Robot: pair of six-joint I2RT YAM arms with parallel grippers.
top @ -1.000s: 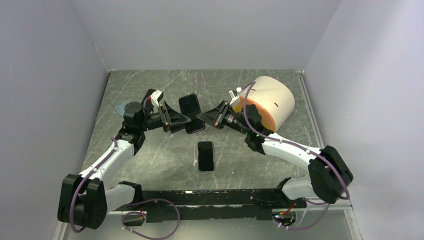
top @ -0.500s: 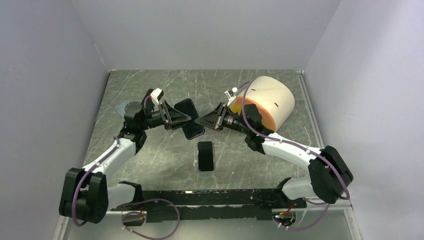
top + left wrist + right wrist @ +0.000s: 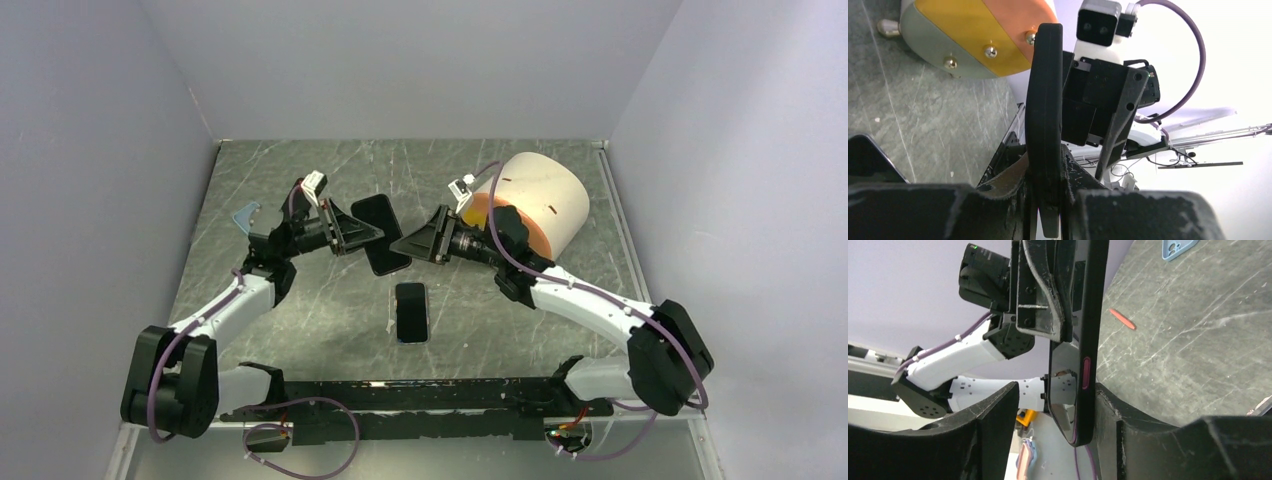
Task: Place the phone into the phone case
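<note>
The phone [image 3: 379,233], a black slab with a glossy screen and a pink side button, hangs in the air between both arms. My left gripper [image 3: 368,238] is shut on one edge of it; the left wrist view shows both pads pressed on the phone [image 3: 1044,100]. My right gripper [image 3: 398,245] is open around the other end. In the right wrist view the phone [image 3: 1089,315] rests against one finger [image 3: 1108,410], with a wide gap to the other. A light blue phone case [image 3: 245,213] lies at the back left. A black phone-shaped slab [image 3: 411,312] lies flat below; phone or case, I cannot tell.
A large cream and orange drum [image 3: 535,205] lies on its side behind the right arm. An orange-red stick [image 3: 1122,319] lies on the scratched grey table [image 3: 320,310]. Lilac walls close off three sides.
My left gripper has shut on the phone and my right gripper has opened off it. The phone has tilted slightly.
</note>
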